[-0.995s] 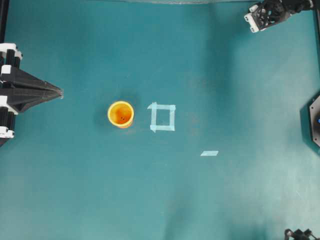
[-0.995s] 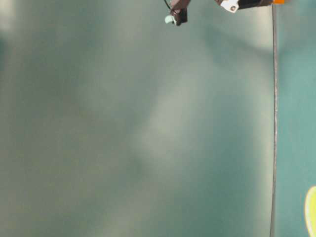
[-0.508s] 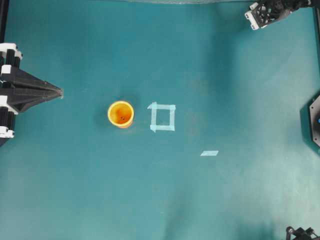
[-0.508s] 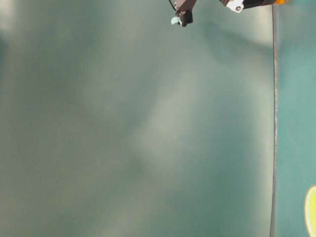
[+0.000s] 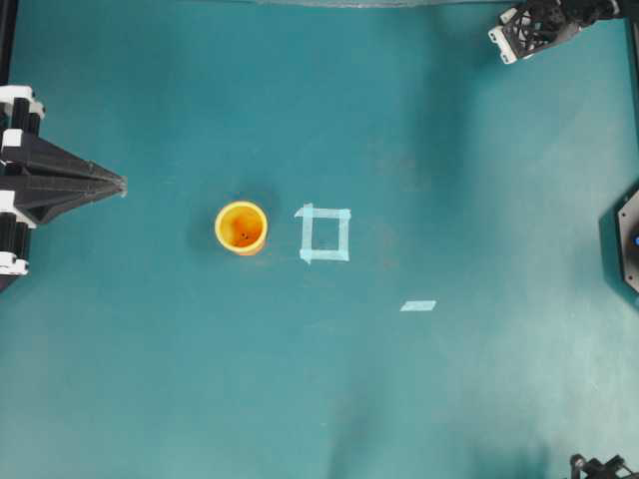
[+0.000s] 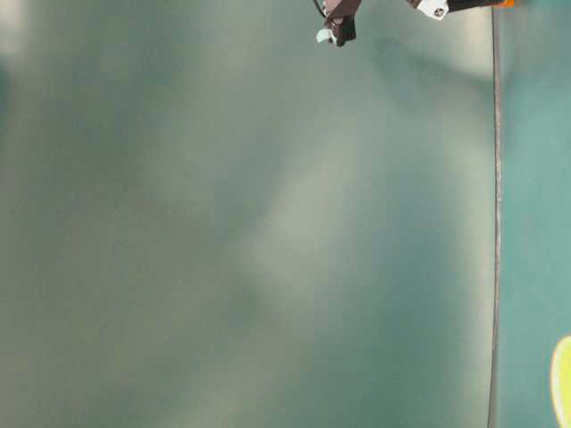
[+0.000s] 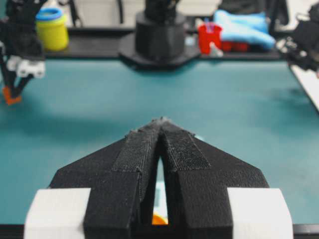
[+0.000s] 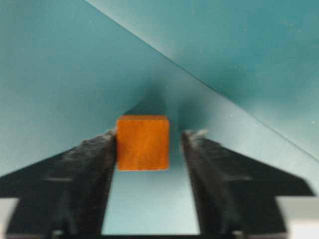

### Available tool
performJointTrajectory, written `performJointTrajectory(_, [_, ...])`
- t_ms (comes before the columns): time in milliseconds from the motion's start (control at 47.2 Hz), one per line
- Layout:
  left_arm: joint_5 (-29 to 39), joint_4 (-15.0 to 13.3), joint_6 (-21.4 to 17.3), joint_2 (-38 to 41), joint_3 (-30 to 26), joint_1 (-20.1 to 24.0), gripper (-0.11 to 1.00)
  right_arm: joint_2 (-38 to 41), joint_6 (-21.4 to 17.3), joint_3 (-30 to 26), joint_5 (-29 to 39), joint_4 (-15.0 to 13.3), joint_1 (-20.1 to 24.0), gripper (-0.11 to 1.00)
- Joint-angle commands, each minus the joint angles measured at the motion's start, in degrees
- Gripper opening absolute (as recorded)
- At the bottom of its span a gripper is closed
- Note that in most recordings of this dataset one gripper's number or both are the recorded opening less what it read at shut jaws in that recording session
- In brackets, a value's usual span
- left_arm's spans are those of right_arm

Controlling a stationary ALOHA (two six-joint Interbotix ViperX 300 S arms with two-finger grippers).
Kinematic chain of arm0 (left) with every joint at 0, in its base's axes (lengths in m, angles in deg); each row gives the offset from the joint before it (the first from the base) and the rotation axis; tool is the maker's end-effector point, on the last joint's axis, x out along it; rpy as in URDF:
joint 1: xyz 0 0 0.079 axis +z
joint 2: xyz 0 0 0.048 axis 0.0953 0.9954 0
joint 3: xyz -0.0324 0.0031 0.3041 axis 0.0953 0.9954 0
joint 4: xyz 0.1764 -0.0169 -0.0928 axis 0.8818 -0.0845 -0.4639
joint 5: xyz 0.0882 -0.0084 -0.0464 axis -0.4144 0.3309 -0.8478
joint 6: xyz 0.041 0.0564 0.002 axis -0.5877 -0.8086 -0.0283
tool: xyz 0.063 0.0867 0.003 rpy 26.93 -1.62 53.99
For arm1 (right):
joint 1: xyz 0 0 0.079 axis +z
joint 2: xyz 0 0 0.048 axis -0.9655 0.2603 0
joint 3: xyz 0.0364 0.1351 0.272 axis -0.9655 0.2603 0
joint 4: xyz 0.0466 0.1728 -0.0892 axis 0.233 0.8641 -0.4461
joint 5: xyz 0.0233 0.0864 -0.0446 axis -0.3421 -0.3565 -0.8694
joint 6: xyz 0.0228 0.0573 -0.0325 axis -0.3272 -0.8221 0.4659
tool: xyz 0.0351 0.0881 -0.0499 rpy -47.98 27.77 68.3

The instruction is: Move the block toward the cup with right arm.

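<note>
The block (image 8: 142, 142), a small plain orange cube, sits between the two fingers of the right hand (image 8: 144, 149) at the far top-right corner of the bench (image 5: 419, 120), as the overhead view places that hand (image 5: 524, 30). In the right wrist view one finger (image 8: 94, 164) lies against the cube's left face while a clear gap shows on the other side, so the hand is spread around the block and not yet pinching it. The cup (image 5: 242, 228) stands well apart, near the middle of the bench and just beside a pale tape square (image 5: 324, 235); a loose strip of tape (image 5: 418, 305) lies lower right of that. The left hand (image 7: 160, 149) rests at the left edge with its fingers pressed together, pointing across the bench. The cube looks rigid and light, with flat parallel sides that suit a straight pinch; taking it across the two opposite side faces at mid-height, squarely rather than on an edge, should keep it from twisting out. Its faces appear smooth, so a glancing or off-centre squeeze might let it slip or rotate, and since it is so small a late closure could nudge it along the bench instead of catching it. It seems sturdy enough that firm pressure carries little danger
</note>
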Motion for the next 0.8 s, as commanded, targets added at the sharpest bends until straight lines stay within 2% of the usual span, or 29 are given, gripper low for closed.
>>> performJointTrajectory(0, [-0.35, 0.18, 0.0, 0.62, -1.58, 0.09, 0.0, -0.79, 0.0, -0.26, -0.35, -0.18, -0.09, 0.46])
performJointTrajectory(63, [-0.26, 0.18, 0.0, 0.53, -1.58, 0.09, 0.0, -0.88, 0.09, -0.26, -0.35, -0.18, -0.09, 0.4])
performJointTrajectory(339, [-0.26, 0.18, 0.0, 0.44, -1.58, 0.09, 0.0, -2.55, 0.09, 0.09, 0.79, -0.18, -0.09, 0.4])
performJointTrajectory(614, [-0.35, 0.18, 0.0, 0.44, -1.58, 0.09, 0.0, -9.14, 0.0, 0.26, 4.83, -0.18, 0.18, 0.4])
performJointTrajectory(783, [-0.26, 0.18, 0.0, 0.44, -1.58, 0.09, 0.0, -14.77, 0.0, 0.35, 7.12, -0.18, 2.29, 0.4])
